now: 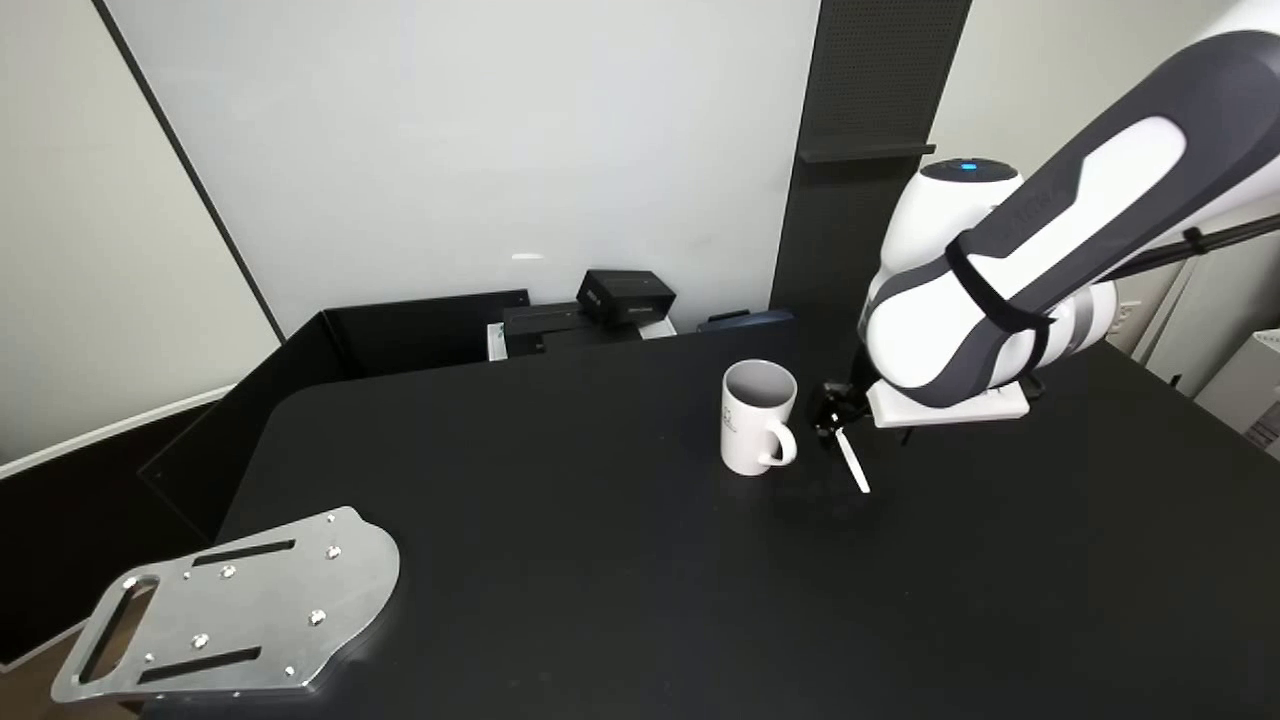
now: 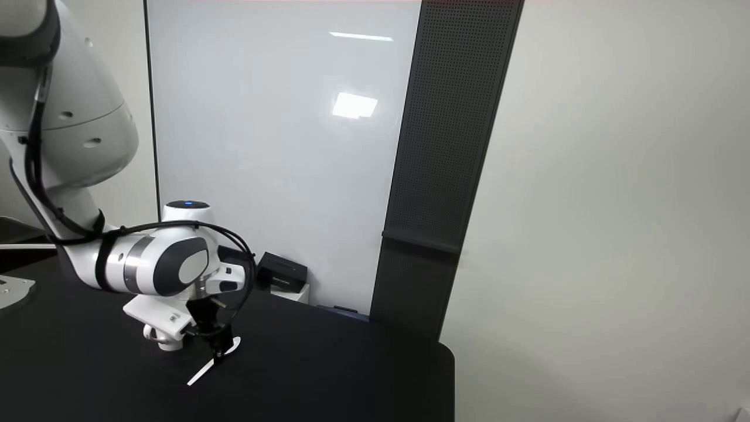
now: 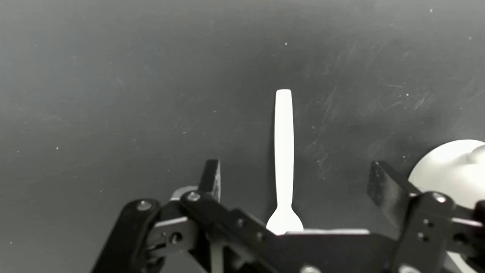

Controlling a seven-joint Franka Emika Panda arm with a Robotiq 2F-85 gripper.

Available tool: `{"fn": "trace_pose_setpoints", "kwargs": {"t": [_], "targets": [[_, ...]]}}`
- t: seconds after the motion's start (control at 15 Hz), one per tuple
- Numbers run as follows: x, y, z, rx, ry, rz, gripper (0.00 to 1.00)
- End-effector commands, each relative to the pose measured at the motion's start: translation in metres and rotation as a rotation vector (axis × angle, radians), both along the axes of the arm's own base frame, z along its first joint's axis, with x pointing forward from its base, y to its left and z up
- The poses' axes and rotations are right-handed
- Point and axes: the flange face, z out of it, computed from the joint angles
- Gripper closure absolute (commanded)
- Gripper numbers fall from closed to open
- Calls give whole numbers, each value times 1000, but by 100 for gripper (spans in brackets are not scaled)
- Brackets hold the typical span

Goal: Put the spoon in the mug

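Observation:
The white spoon [image 3: 284,148] lies on the dark table in the wrist view, its handle pointing up the picture and its bowl partly hidden by the gripper body. It also shows in both exterior views [image 1: 853,462] [image 2: 201,372]. My gripper [image 3: 294,172] is open, with one finger on each side of the spoon and touching neither side; it also shows in both exterior views [image 1: 835,412] [image 2: 218,351]. The white mug [image 1: 752,425] stands upright beside the gripper, handle towards the spoon. It is partly hidden by the arm in an exterior view [image 2: 171,344] and cut off at the right in the wrist view [image 3: 447,170].
A grey metal plate [image 1: 260,600] lies at the table's corner, far from the gripper. Black boxes [image 1: 627,297] stand beyond the back edge of the black table [image 1: 560,540], before a whiteboard [image 1: 480,150]. The mug is close to the gripper's right finger in the wrist view.

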Motion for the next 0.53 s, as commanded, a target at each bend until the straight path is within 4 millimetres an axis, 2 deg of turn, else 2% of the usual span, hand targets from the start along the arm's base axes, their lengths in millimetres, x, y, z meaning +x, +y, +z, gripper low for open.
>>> {"fn": "trace_pose_setpoints", "kwargs": {"t": [0.0,0.47], "targets": [[6,0,-7,19,-19,-25,0],[2,0,-19,35,-52,-39,0]]}}
